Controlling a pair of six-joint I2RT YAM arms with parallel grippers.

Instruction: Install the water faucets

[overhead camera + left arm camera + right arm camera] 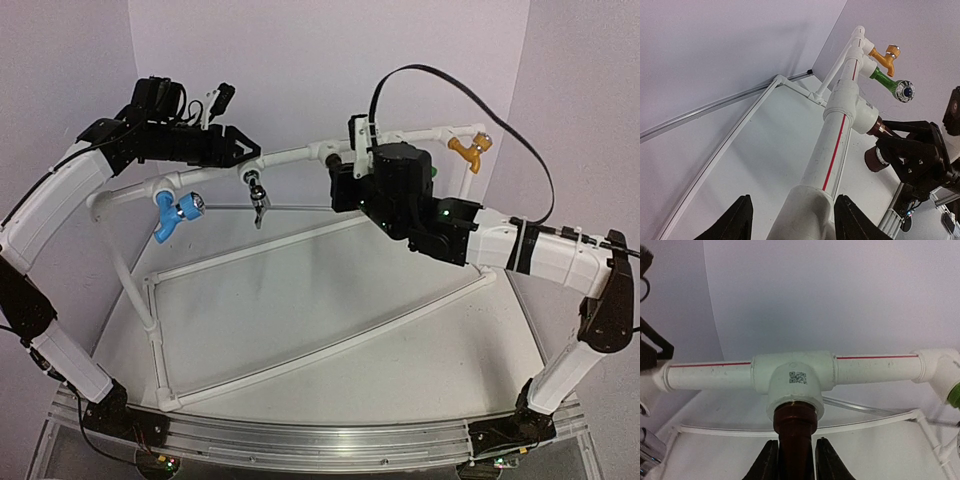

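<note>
The dark brown water faucet (795,425) sits with its end in the white tee fitting (792,372) of the pipe frame, and my right gripper (796,441) is shut on its body. From the left wrist the same faucet (875,157) shows under the pipe, with the black right gripper (905,150) on it. My left gripper (793,197) is shut on a white pipe fitting (807,210), one finger on each side. Blue (168,215), chrome (257,193) and orange (468,152) faucets hang from the pipe. A green one (885,80) sits on the pipe to the left of the orange one (885,56).
The raised pipe (300,153) runs across the back between both grippers. The frame's low white rails (300,360) lie on the table in front. White walls close in behind and at both sides. A black cable (520,130) arcs over the right arm.
</note>
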